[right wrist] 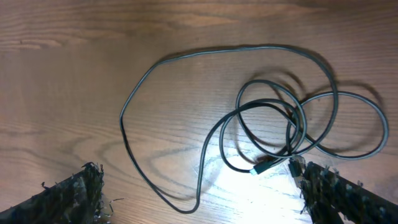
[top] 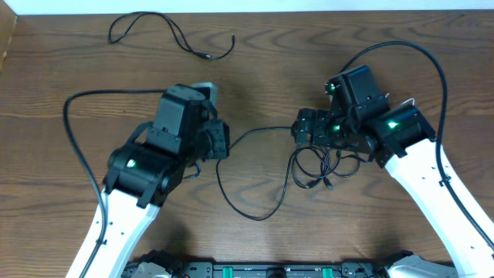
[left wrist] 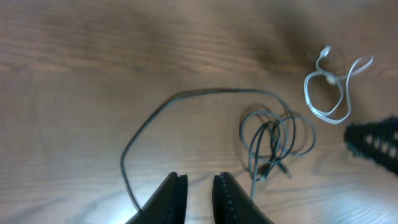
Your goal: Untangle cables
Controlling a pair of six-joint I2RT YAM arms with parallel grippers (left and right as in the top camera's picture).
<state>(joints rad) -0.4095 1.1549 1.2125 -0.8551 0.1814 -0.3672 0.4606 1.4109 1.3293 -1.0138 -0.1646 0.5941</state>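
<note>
A long black cable (top: pixel 255 215) runs across the table middle and ends in a tangled coil (top: pixel 323 166) below my right gripper (top: pixel 300 130). From the right wrist, the coil (right wrist: pixel 280 124) lies ahead, its plug (right wrist: pixel 264 165) near the right finger, and a cable loop (right wrist: pixel 199 202) lies between the wide-open fingers of my right gripper (right wrist: pixel 199 193). My left gripper (top: pixel 224 143) hovers by the cable's left end. In its own view, my left gripper (left wrist: pixel 199 177) has its jaws slightly apart with nothing between them. A white cable (left wrist: pixel 329 87) lies beyond the coil (left wrist: pixel 277 134). Another black cable (top: pixel 166 27) rests far left.
The arms' thick black cables arc over the table at the left (top: pixel 73 131) and right (top: pixel 432 62). The table's far edge (top: pixel 247 11) runs along the top, and a black rail (top: pixel 270 270) lines the front edge.
</note>
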